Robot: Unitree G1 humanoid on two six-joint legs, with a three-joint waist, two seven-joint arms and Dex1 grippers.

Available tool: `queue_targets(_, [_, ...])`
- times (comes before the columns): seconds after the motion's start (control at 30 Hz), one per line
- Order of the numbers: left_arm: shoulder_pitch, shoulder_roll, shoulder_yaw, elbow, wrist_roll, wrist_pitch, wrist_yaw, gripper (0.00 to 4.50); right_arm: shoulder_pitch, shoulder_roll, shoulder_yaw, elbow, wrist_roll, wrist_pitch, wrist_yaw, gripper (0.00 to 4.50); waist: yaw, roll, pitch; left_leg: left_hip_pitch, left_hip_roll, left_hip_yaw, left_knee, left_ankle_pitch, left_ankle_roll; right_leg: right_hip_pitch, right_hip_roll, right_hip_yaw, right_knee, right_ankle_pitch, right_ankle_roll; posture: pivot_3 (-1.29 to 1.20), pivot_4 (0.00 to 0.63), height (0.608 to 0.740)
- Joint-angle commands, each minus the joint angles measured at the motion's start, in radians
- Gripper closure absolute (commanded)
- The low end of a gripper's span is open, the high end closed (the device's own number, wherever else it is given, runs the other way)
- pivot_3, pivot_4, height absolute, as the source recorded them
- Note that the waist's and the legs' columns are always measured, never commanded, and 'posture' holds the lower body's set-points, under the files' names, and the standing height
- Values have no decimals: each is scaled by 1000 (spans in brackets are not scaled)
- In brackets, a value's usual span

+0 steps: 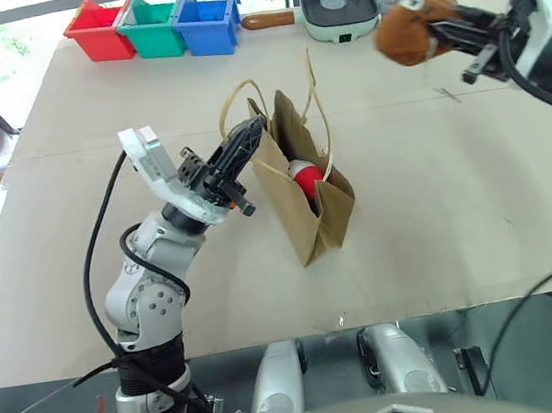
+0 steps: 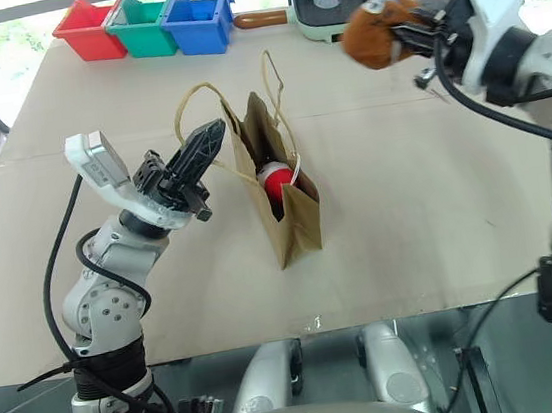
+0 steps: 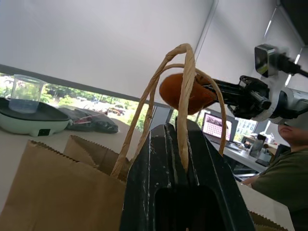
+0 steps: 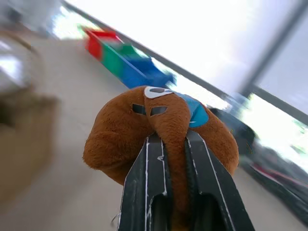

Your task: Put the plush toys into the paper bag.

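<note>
Brown kraft bag [image 1: 303, 218] stands open on the table [image 1: 439, 217] — red-tipped white toy [image 1: 304, 176] inside; left end effector [image 1: 241, 148] pinches its handle [image 3: 185, 91], right end effector [image 1: 436, 36] clamps the orange-brown toy [image 1: 411, 31] aloft.

Orange-brown plush toy [image 4: 144, 130] pinched between the right claw's [image 4: 174, 144] black fingers [image 4: 144, 187], coloured bins [image 4: 126, 60] beyond.

A tan table [image 1: 437, 207] is carrying the paper bag [image 1: 302, 213] at centre, with red, green and blue bins [image 1: 155, 26] lining its far-left edge.
</note>
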Motion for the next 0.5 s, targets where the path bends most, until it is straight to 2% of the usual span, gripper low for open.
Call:
queue_targets(0.03, [-41,0,3,-19,-22,-11,-7,4500,-125,113,-17,-90,147,56,-73,4482,-4,0,0,0,0,0,0,0,0,0,0,0,0,0,0,0,150,740])
queue_targets(0.13, [-53,-8,-6,-11,-16,-12,-10,4500,-151,192,58,-104,172,82,-109,4482,-4,0,-1,0,0,-1,0,0,0,0,0,-1,1,0,0,0,150,740])
queue_targets(0.27, [-59,-16,-11,-9,-11,-16,-10,4500,-152,234,115,-121,191,95,-138,4482,2,0,0,-1,-1,-1,1,0,0,0,-1,-2,1,0,0,0,150,740])
queue_targets(0.37, [-46,-29,10,-21,-23,-26,6,4500,-86,152,221,-130,112,59,-95,4482,4,0,-1,-1,-1,-1,1,0,0,0,-2,-2,1,0,0,0,150,740])
queue_targets(0.5, [-26,-56,51,-44,-73,-36,44,4500,-25,95,255,-102,76,15,-59,4482,2,0,-1,-1,-1,-1,1,0,0,0,-1,-2,1,0,0,0,150,740])
